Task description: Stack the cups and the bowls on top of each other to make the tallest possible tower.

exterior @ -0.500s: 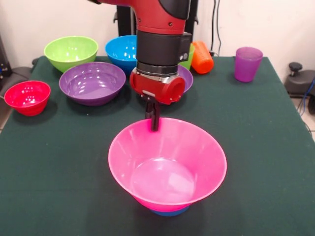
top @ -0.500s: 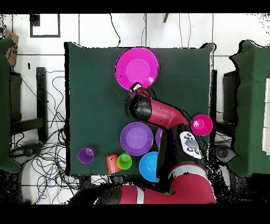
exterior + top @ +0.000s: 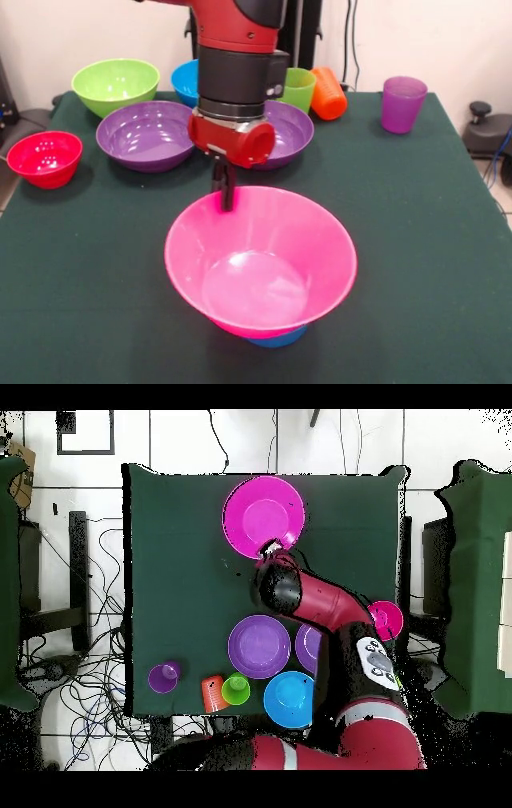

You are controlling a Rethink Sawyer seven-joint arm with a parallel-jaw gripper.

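Observation:
The big pink bowl (image 3: 260,260) is held tilted over a blue bowl (image 3: 277,339) at the table's near middle. My gripper (image 3: 224,192) is shut on the pink bowl's far rim, with one finger inside and one outside. In the overhead view the gripper (image 3: 268,547) sits at the edge of the pink bowl (image 3: 263,512). Behind stand two purple bowls (image 3: 150,134) (image 3: 290,132), a lime green bowl (image 3: 116,84), a second blue bowl (image 3: 186,80) and a small red bowl (image 3: 44,158). A green cup (image 3: 300,88) and a purple cup (image 3: 402,102) stand upright. An orange cup (image 3: 328,93) lies on its side.
The dark green table (image 3: 432,240) ends close to the pink bowl's near side. The arm hangs over the right purple bowl and hides part of the far blue bowl. Cables and floor surround the table in the overhead view (image 3: 90,674).
My gripper has moved a little to the left in the front view, dragging the pink bowl's rim with it. The blue bowl beneath has hardly moved.

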